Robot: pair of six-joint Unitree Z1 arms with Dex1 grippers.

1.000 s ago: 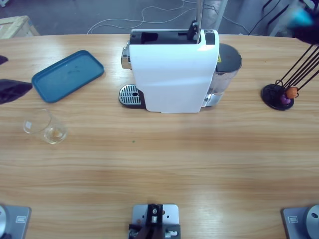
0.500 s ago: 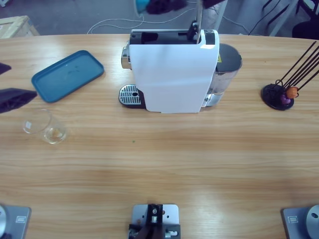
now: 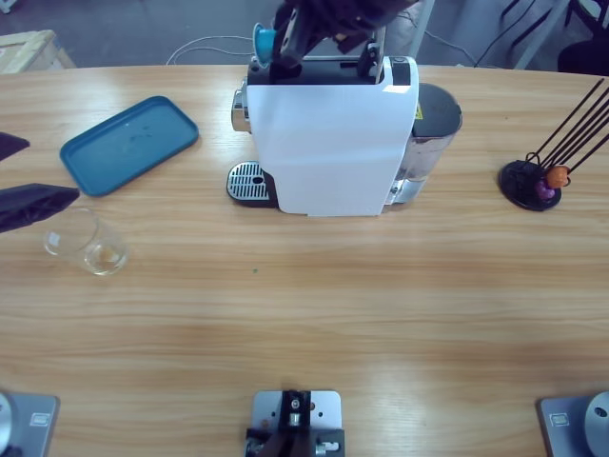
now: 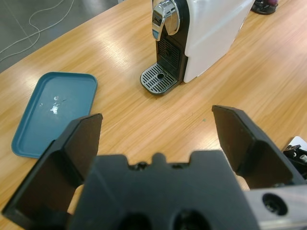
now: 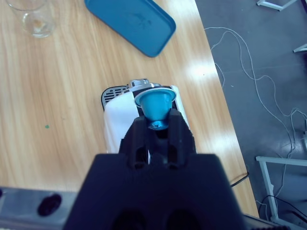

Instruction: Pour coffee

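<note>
So, starting at the left edge of the high view: the left gripper [image 3: 24, 178] pokes in low over the long wooden table [image 3: 304, 305], its two black jaws spread wide apart with nothing between them. In its wrist view the left gripper [image 4: 158, 139] looks across the bare wood toward the machine's drip grille. Just beside its lower jaw stands a clear, empty glass cup [image 3: 84, 242] near the table's left end, well apart from the machine. Above the cup lies a flat teal plastic tray [image 3: 129, 144] with rounded corners.

Moving right, the big white coffee machine [image 3: 328, 143] stands in the middle, its open top slot facing up. The right gripper [image 3: 285, 38] comes down from the top edge over the machine's top left corner, jaws clamped on a small blue capsule [image 3: 262, 40]. Its wrist view looks straight down and shows the blue capsule [image 5: 155, 104] pinched by its narrow end, wide rim outward.

Far right, a black wire capsule stand [image 3: 535, 181] holds an orange and a purple pod.
</note>
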